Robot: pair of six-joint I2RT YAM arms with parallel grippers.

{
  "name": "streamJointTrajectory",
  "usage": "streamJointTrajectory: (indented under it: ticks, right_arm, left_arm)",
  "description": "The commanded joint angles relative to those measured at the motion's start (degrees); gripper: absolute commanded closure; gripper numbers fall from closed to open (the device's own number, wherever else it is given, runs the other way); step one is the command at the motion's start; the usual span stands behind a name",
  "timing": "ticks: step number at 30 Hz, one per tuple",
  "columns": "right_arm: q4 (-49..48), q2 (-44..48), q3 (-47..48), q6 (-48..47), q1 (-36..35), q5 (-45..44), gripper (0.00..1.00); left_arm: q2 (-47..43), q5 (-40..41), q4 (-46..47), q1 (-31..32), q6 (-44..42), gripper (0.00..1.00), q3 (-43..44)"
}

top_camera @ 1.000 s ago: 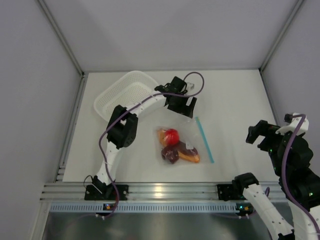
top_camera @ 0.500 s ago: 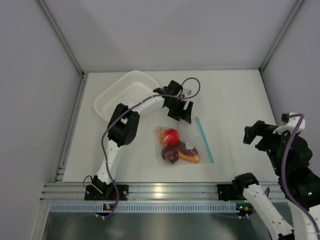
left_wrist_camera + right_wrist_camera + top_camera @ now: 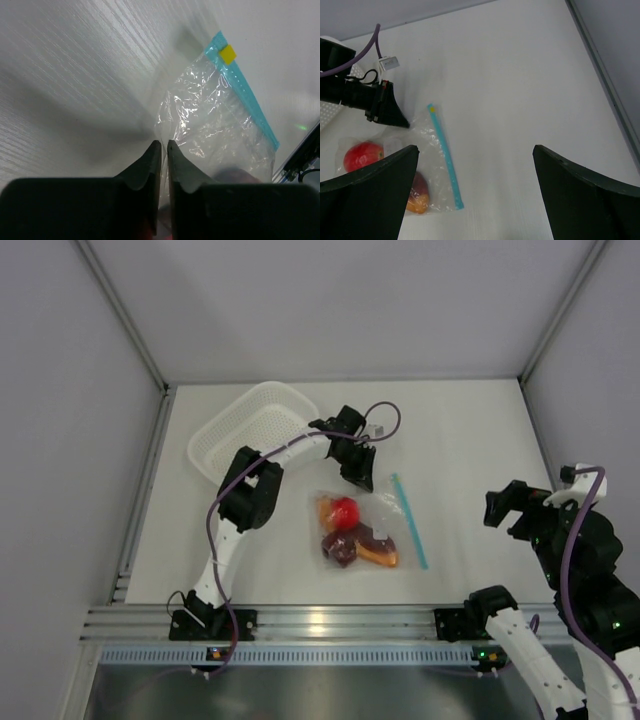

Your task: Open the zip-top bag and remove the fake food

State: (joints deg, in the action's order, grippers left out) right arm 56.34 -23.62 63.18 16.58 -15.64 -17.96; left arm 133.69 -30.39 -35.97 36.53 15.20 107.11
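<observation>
The clear zip-top bag lies flat mid-table, its light blue zip strip along the right edge. Inside it is the fake food: a red ball, an orange slice and a dark brown piece. My left gripper sits at the bag's far edge. In the left wrist view its jaws are pinched on a fold of the bag, near the strip's yellow slider. My right gripper hangs open, well right of the bag, holding nothing.
A white perforated basket stands at the back left, just behind the left arm. Grey walls close in the table on the left, the back and the right. The arm bases sit on a metal rail at the near edge.
My left gripper has dropped toward the bag's far edge and closed from wide open onto the plastic. The right arm has barely shifted.
</observation>
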Motion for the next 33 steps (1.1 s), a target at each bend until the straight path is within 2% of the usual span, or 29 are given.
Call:
streamJointTrajectory:
  ticks: [1, 2, 8, 12, 18, 20, 28, 33]
  right_arm:
    - [-2.99, 0.24, -0.42, -0.32, -0.53, 0.64, 0.0]
    - [-3.07, 0.24, -0.6, -0.14, -0.53, 0.64, 0.01]
    - [-3.95, 0.15, -2.09, 0.12, -0.53, 0.82, 0.01]
    - [-6.66, 1.37, -5.69, 3.02, -0.53, -0.15, 0.01]
    - [-13.53, 6.29, -12.63, 1.0, -0.53, 10.99, 0.01]
    - [-15.02, 6.39, -14.04, 1.17, -0.53, 12.32, 0.01]
    - [-18.54, -0.55, -16.77, 1.08, -0.53, 21.2, 0.01]
    - [-24.77, -3.18, -18.53, 1.79, -0.45, 27.96, 0.0]
  left_arm:
    - [-0.27, -1.25, 1.16, -0.15, 0.0, 0.88, -0.41]
    - [-0.53, -1.25, 1.25, -0.06, 0.26, 1.0, -0.24]
    - [-2.98, 0.33, 1.16, -0.06, 2.81, 1.0, 0.12]
    - [-6.5, 4.72, 1.77, 0.29, 5.71, 1.0, -0.23]
    - [-14.94, 6.05, 4.5, 1.7, 7.03, 1.0, -3.66]
    - [-17.83, 5.7, 5.12, 1.79, 7.21, 1.0, -4.63]
    - [-29.69, 7.09, 5.12, 3.63, 6.86, 1.0, -8.58]
    - [-35.51, 7.63, 5.29, 5.74, 5.89, 1.0, -11.22]
